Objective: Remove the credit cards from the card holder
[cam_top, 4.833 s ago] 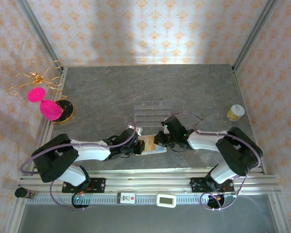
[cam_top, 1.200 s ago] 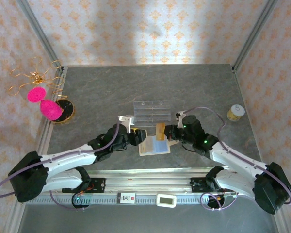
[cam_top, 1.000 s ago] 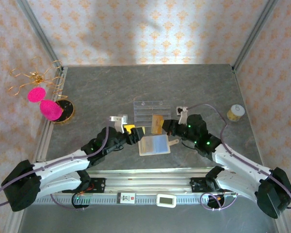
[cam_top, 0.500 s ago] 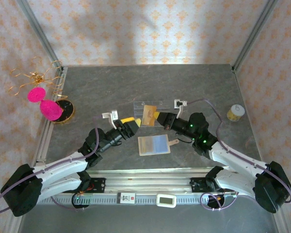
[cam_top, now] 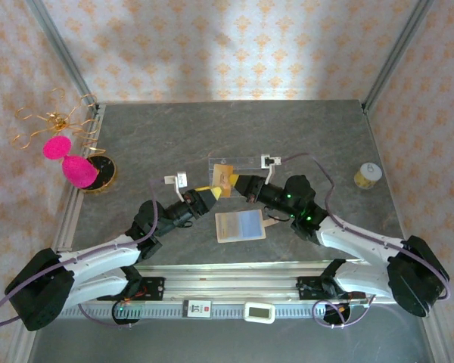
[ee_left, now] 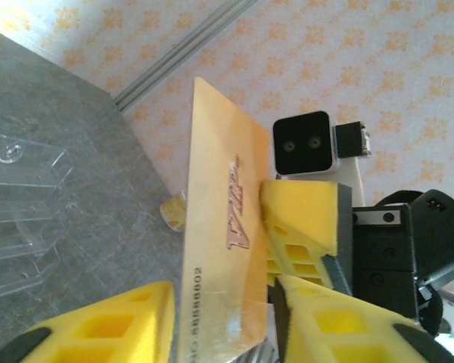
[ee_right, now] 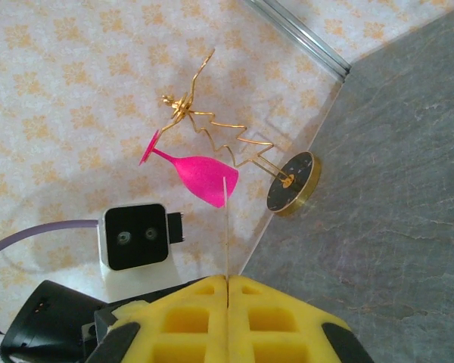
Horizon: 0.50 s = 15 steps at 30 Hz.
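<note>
- Under the two arms, one grey stone-patterned counter (cam_top: 303,128) spreads wide. Its far half behind the tray is bare, and so is most of the right side.
- At the left edge stands one pink glass (cam_top: 77,170) on a gold wire stand (cam_top: 53,121), well apart from the work.
- One clear tray (cam_top: 234,161) sits mid-counter, and both hands meet over its near edge.
- One card holder (cam_top: 240,226) lies open and flat just nearer than the hands. Its long axis runs left to right along the near edge, its bluish panel is on the right half, and its snap tab (cam_top: 271,222) points right.
- Right hand (cam_top: 240,184): its pads (ee_right: 189,302) are pressed together on the gold card.
- Left hand (cam_top: 209,192): its fingers (ee_left: 113,325) stand narrowly on either side of that card. I cannot tell whether they touch it.
- One gold card (cam_top: 226,179) is held up off the counter between the hands. From the right wrist it shows edge-on, a thin line rising straight from the pads. From the left wrist its long axis runs away from the left hand's fingers.
- One small roll (cam_top: 368,175) sits alone near the right edge.
</note>
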### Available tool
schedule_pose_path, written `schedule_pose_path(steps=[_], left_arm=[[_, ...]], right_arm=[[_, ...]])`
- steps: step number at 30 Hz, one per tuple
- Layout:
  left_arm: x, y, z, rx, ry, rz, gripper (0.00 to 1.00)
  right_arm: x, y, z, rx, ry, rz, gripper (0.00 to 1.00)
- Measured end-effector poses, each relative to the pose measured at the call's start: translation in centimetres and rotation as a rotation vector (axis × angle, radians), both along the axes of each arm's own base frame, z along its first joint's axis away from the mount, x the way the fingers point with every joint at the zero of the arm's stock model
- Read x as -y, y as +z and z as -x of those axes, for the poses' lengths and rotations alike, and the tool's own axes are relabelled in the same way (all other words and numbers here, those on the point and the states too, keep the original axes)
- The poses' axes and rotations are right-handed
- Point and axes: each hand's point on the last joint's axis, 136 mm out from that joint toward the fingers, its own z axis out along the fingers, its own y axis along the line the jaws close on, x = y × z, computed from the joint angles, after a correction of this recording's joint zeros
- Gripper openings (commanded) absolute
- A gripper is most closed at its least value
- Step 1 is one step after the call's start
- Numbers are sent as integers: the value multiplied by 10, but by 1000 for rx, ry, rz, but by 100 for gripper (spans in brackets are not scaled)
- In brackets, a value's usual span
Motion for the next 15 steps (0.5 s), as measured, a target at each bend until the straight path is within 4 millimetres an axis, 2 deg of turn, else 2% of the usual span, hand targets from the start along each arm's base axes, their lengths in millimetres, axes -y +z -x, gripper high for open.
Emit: schedule_pose_path(steps=[5, 6, 8, 10, 12, 15], left_arm=[[-2, 0, 1, -3, 3, 5, 8], [-3, 1, 1, 0, 6, 7, 0], [-4, 2, 2, 12, 11, -2, 0], [-6, 0, -1, 13, 19, -25, 0], [-6, -1, -5, 12, 26, -55, 0], [-5, 6, -17, 25, 44, -123, 0]], right_arm=[[-3, -8, -3, -19, -10, 12, 0], [-4, -9, -3, -20, -10, 13, 0], [-4, -10, -3, -22, -11, 15, 0], [-5, -11, -4, -26, -16, 21, 16], [-3, -15, -6, -42, -27, 40, 24], [14, -23, -14, -73, -67, 74, 26]])
